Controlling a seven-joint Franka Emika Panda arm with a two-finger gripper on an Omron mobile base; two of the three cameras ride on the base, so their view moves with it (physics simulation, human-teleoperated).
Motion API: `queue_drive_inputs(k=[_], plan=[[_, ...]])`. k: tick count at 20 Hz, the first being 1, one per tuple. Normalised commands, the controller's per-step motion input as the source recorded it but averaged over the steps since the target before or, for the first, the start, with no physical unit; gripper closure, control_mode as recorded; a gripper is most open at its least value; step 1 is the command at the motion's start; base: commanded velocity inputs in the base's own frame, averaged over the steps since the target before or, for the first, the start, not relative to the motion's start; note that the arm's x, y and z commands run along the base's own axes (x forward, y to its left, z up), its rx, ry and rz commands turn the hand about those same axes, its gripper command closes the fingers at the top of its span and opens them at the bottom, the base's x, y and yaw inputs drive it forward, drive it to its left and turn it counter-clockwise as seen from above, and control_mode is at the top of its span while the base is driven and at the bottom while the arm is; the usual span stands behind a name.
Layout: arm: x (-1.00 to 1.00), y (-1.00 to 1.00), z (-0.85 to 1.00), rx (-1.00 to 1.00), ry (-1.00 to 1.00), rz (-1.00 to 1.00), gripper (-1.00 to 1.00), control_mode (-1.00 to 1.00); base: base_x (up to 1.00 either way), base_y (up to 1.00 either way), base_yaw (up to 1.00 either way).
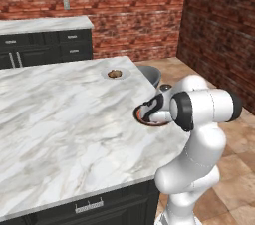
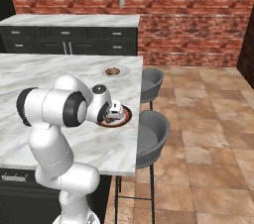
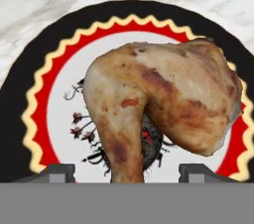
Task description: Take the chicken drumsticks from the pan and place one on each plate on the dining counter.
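Drumstick (image 3: 163, 109) between parted fingertips (image 3: 58, 172), over red-rimmed plate (image 3: 30, 119)

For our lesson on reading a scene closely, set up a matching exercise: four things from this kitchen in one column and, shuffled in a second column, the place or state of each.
Things
1. golden-brown chicken drumstick under the hand
2. pale round plate
3. round grey bar stools
4. robot's two-finger gripper

Places or states
A. far along the counter's edge, with food on it
B. on the plate with the dark, red-banded rim
C. jaws apart, just above the drumstick
D. on the tiled floor beside the white marble dining counter

Pairs: 1-B, 2-A, 3-D, 4-C
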Motion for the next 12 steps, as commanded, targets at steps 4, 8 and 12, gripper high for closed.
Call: queue_drive_inputs(k=[4, 8, 12], plan=[[-0.03, 0.00, 0.41, 0.09, 0.00, 0.00, -1.00, -1.00, 0.00, 0.00, 0.00], [-0.32, 0.00, 0.80, 0.04, 0.01, -0.02, -1.00, -1.00, 0.00, 0.00, 0.00], [-0.62, 0.00, 0.68, 0.00, 0.05, -0.07, -1.00, -1.00, 0.00, 0.00, 0.00]])
